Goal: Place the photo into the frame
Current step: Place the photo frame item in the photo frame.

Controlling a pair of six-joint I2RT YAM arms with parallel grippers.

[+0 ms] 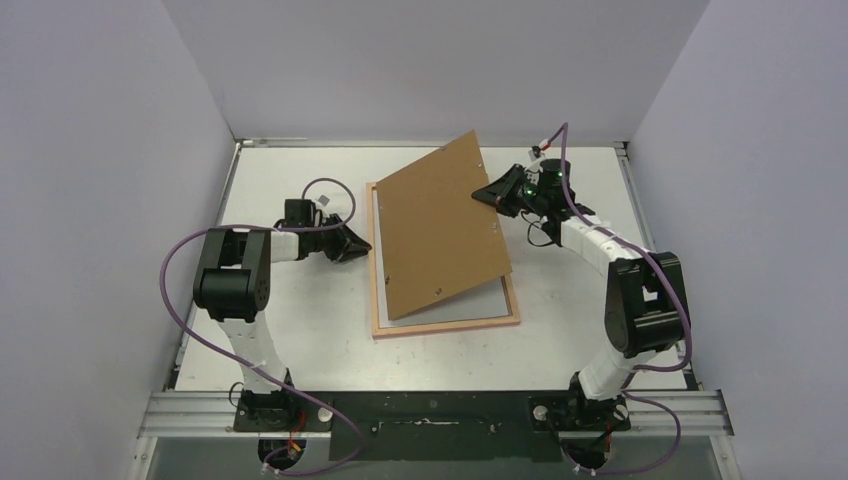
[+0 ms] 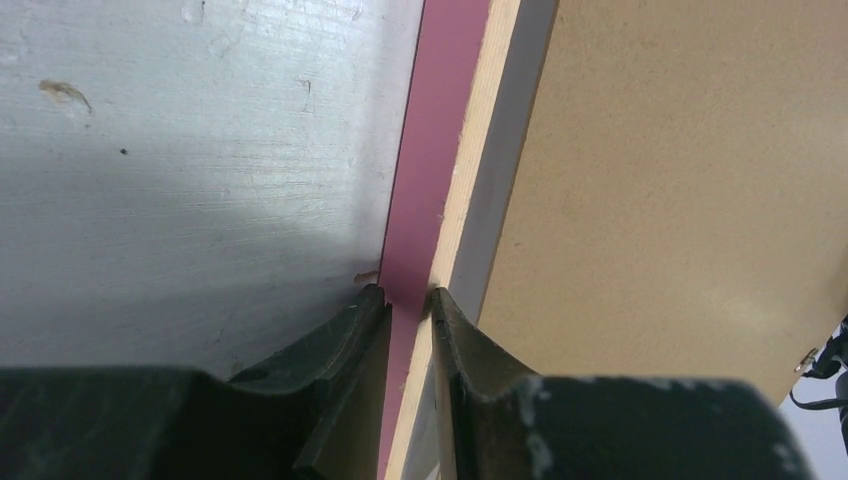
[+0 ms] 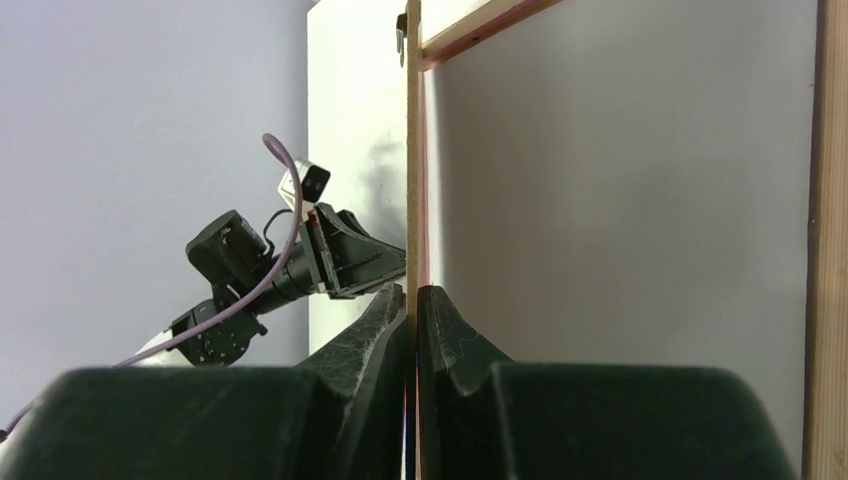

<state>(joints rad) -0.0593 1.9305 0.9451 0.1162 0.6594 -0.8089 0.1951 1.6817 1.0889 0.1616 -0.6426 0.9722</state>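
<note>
My left gripper (image 2: pixel 405 297) pinches the left rail of the frame (image 1: pixel 445 328), which lies flat on the table at the centre of the top view. My right gripper (image 3: pixel 412 295) is clamped on the upper-right edge of the brown backing panel (image 1: pixel 435 225) — tilted up over the frame. A pale surface (image 3: pixel 620 200) fills the frame — whether it is the photo I cannot tell.

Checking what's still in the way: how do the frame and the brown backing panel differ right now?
The frame lies flat; the backing panel is tilted up off it. The frame is a thin pink-and-wood border; the backing panel is a solid brown sheet. The left claw grips the frame, the right claw the backing panel. Both are rectangular.
</note>
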